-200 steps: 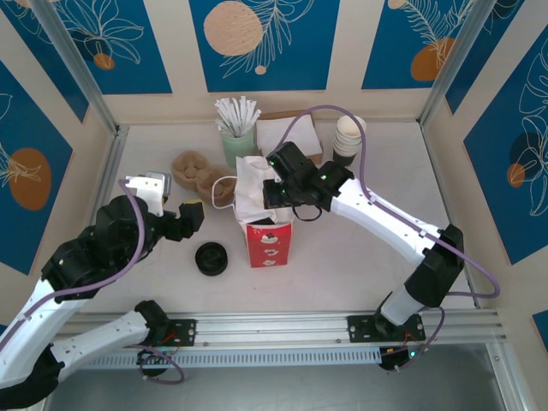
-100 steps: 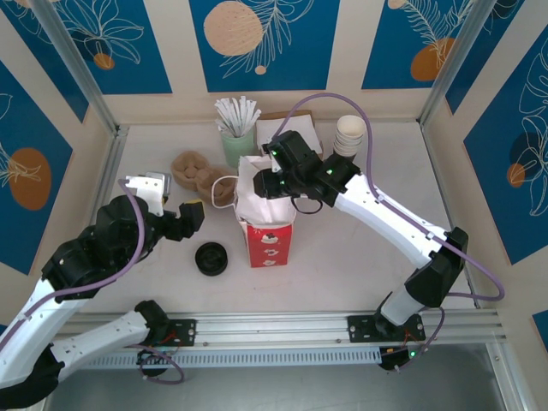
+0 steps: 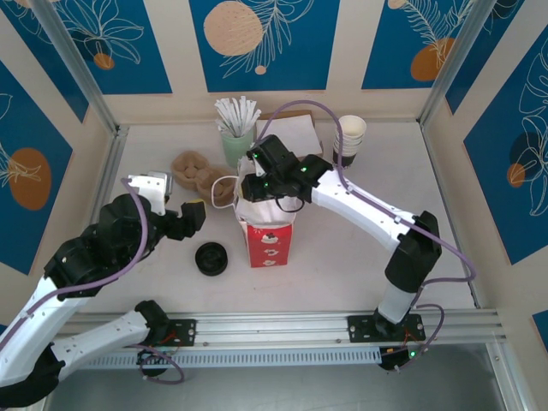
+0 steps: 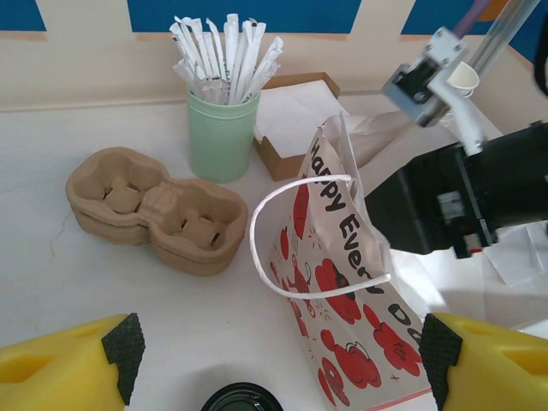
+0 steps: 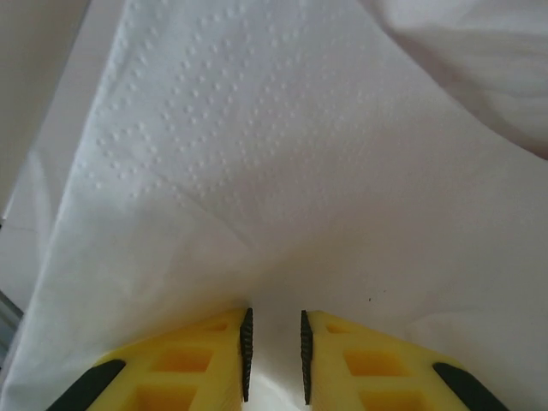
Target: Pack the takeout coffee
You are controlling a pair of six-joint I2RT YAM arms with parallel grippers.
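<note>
The takeout coffee is hidden from view. The red-and-white paper bag [image 3: 270, 240] [image 4: 360, 325] stands upright mid-table with a white handle loop. A white embossed napkin [image 3: 250, 195] [image 5: 282, 171] sticks out of the bag's mouth. My right gripper [image 3: 257, 188] [image 5: 274, 355] hangs over that mouth, its yellow jaws a narrow gap apart against the napkin and not pinching it. My left gripper [image 3: 190, 218] [image 4: 278, 360] waits wide open to the left of the bag, nothing between its fingers.
A low black round disc [image 3: 211, 259] [image 4: 242, 398] lies left of the bag. Brown cup carriers [image 3: 199, 175] [image 4: 154, 210], a green cup of straws [image 3: 238, 141] [image 4: 221, 128], a napkin box [image 3: 291, 133] [image 4: 295, 111] and stacked white cups [image 3: 351, 137] stand behind.
My right gripper has swung left across the bag's mouth and its jaws have parted from shut to a narrow gap. The left arm has stayed put.
</note>
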